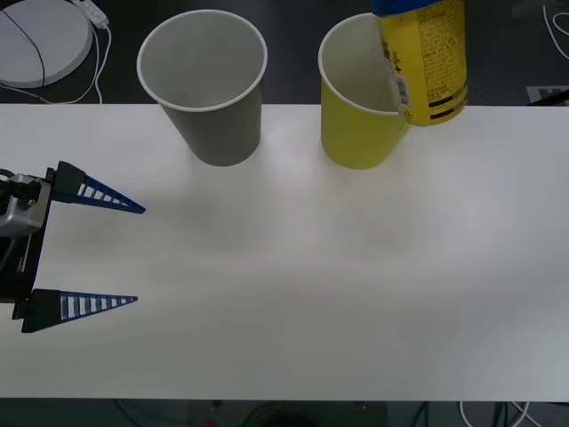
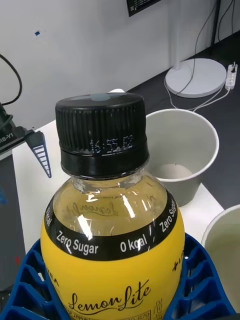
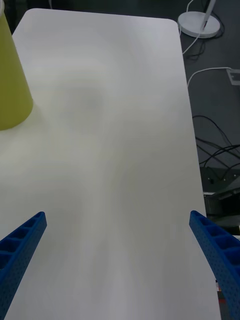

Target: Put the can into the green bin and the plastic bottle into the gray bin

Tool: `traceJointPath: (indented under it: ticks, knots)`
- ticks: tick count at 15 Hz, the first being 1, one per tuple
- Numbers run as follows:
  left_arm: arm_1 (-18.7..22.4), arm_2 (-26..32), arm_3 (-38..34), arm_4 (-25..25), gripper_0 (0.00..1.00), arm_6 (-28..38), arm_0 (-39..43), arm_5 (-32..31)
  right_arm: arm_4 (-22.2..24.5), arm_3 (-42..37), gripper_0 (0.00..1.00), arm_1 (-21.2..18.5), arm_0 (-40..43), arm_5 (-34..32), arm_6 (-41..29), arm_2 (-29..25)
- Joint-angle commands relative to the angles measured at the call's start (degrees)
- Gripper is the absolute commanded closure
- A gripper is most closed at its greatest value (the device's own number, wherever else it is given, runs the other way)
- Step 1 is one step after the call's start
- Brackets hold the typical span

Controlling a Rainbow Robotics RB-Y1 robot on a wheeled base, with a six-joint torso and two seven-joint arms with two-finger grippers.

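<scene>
My right end effector (image 2: 120,280) is clenched on the plastic bottle (image 2: 112,210); its blue ribbed fingers (image 2: 205,280) press the yellow label on both sides. The bottle is upright, black cap on top, label reading "Zero Sugar", "0 kcal" and "LemonLite". In the front view the plastic bottle (image 1: 425,58) is held in the air at the far edge of the surface, overlapping the right side of the green bin's rim.

The green bin (image 1: 360,133) stands on the white surface (image 1: 293,285) at its far edge, right of centre. The gray bin (image 1: 213,107) stands just beside it to the left, also at the far edge, apart from it. Both are upright with white insides.

My left end effector (image 1: 138,253) is released, fingers spread wide, well above the surface near its left edge, well apart from both bins. The left wrist view shows its fingers (image 3: 22,245) over bare surface (image 3: 115,150), with the green bin (image 3: 12,85) off to one side.

Room: dark floor beyond the far edge, a round white base (image 1: 40,40) with white cables at the far left, a white wall behind.
</scene>
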Motion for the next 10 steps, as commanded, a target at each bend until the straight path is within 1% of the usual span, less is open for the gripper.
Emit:
traceJointPath:
  ticks: [1, 5, 10]
  knots:
    - [0.00, 0.00, 0.00, 0.00, 0.00, 0.00, 0.00, 0.00, 1.12, 5.70, 1.00, 2.82, -9.08, 0.01, -0.03, 8.40]
    - [0.00, 0.00, 0.00, 0.00, 0.00, 0.00, 0.00, 0.00, 2.88, 13.78, 1.00, 7.48, -19.37, 0.01, -0.12, 18.33]
    - [0.00, 0.00, 0.00, 0.00, 0.00, 0.00, 0.00, 0.00, 4.81, 24.07, 1.00, 13.80, -28.24, 0.01, -0.12, 26.50]
